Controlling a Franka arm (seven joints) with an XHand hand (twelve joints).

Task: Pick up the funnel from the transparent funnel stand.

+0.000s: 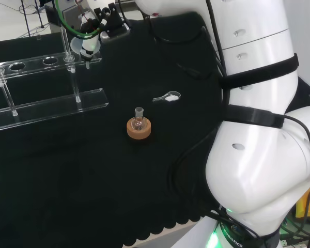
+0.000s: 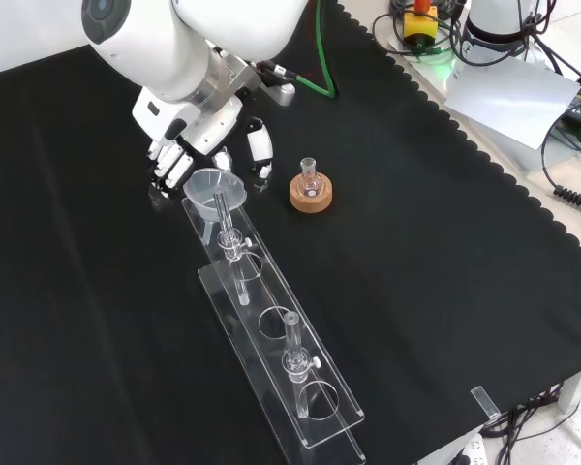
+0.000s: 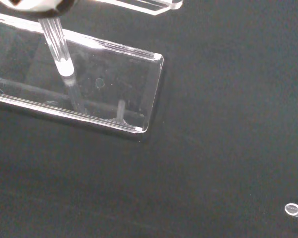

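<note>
The clear funnel [image 2: 215, 191] stands at the far end of the transparent funnel stand [image 2: 271, 325] in the front view, its stem pointing down by the shelf's end. My hand [image 2: 198, 131] is right behind it, with fingers on one side of the cone and the thumb on the other, spread open. From the head view the funnel [image 1: 85, 49] hangs just under the hand [image 1: 95, 26], at the right end of the stand's upper shelf [image 1: 41, 62]. The wrist view has the lower tube of a glass piece above the stand's base plate [image 3: 114, 89].
A small round flask [image 2: 310, 174] sits on a cork ring [image 2: 311, 196] to the right of the funnel in the front view. A small clear spoon [image 1: 168, 96] lies on the cloth. The stand's posts [image 2: 290, 339] rise along its length. The arm's white links [image 1: 258, 129] take up the head view's right.
</note>
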